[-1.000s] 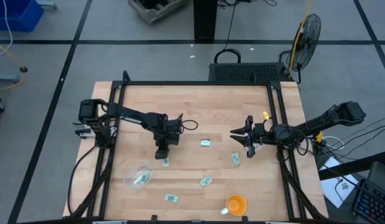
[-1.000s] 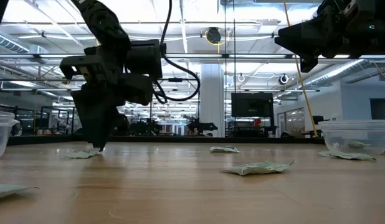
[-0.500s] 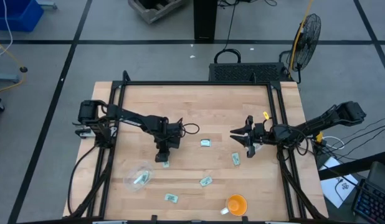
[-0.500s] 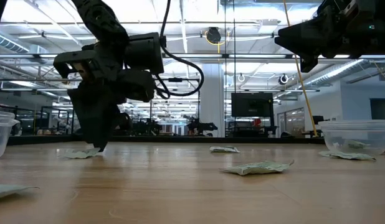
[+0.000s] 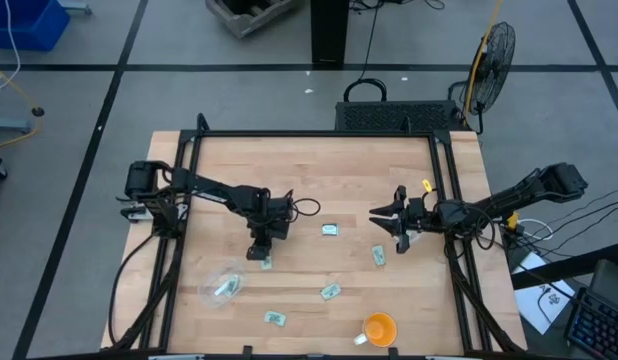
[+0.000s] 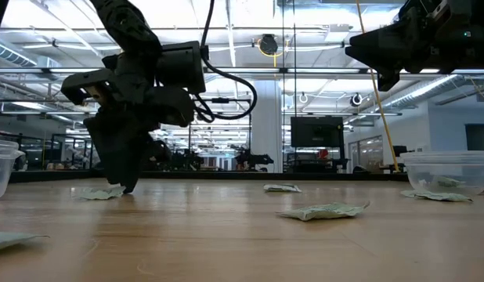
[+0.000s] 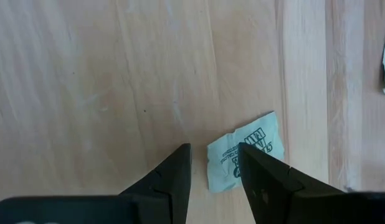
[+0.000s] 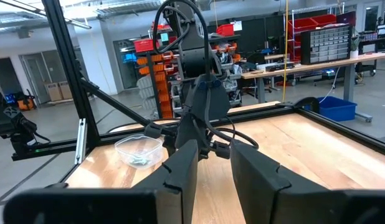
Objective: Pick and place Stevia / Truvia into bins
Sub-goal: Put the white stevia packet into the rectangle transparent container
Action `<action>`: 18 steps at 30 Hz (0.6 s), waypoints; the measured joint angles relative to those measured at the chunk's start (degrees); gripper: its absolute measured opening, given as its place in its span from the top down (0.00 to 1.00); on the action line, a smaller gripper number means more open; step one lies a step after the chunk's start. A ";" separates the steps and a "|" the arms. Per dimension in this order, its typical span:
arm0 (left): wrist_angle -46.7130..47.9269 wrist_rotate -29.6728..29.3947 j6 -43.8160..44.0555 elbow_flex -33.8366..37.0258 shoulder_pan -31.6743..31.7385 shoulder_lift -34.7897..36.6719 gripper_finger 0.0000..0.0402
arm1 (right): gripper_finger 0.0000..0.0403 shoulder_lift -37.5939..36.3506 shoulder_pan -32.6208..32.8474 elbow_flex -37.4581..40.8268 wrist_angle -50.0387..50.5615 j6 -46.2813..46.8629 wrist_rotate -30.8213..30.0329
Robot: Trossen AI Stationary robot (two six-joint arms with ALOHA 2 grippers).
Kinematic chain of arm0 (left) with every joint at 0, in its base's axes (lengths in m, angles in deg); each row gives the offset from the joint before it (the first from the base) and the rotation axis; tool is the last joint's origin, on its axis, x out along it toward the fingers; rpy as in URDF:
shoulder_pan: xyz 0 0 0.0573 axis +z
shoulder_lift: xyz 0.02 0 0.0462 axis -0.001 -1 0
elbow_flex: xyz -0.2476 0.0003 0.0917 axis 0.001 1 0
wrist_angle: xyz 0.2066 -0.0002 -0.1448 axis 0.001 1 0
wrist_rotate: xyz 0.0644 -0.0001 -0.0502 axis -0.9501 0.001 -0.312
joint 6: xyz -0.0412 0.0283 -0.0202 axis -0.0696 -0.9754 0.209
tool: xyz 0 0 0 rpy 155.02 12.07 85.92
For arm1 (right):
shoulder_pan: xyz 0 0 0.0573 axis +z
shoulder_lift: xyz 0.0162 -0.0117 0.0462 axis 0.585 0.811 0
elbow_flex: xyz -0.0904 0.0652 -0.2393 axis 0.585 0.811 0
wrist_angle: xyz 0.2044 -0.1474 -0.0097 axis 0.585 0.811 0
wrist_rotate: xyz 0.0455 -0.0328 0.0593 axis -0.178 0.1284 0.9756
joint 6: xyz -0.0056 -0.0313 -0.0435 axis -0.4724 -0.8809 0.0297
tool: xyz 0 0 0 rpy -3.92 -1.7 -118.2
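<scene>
Left hand (image 5: 259, 254) down on pale wood-plank worktop (image 5: 319, 180), fingers parted around edge of flat crinkled green-white sachet (image 7: 245, 152), not closed on it. Right hand (image 5: 393, 227) hovers open near right edge. Low view shows clear plastic bin (image 6: 447, 171) holding sachets; high view shows the other sachets scattered flat, plus another clear bin (image 5: 222, 283).

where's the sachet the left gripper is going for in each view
High view: the sachet lies just below the left gripper, left of centre.
Low view: sachet at far left, beside the fingers' tips.
Left wrist view: sachet, partly behind one finger.
Right wrist view: not visible.
Shared landmark: the left gripper's open fingers.
</scene>
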 joint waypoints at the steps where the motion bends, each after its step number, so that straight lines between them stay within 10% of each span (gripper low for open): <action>1: 0.00 0.04 0.10 0.00 -0.02 0.00 0.65 | 0.78 0.00 0.00 0.00 0.00 0.00 0.00; 18: -0.07 1.85 -0.05 0.02 -1.36 -0.01 0.65 | 0.78 0.00 0.00 0.02 0.04 0.00 0.02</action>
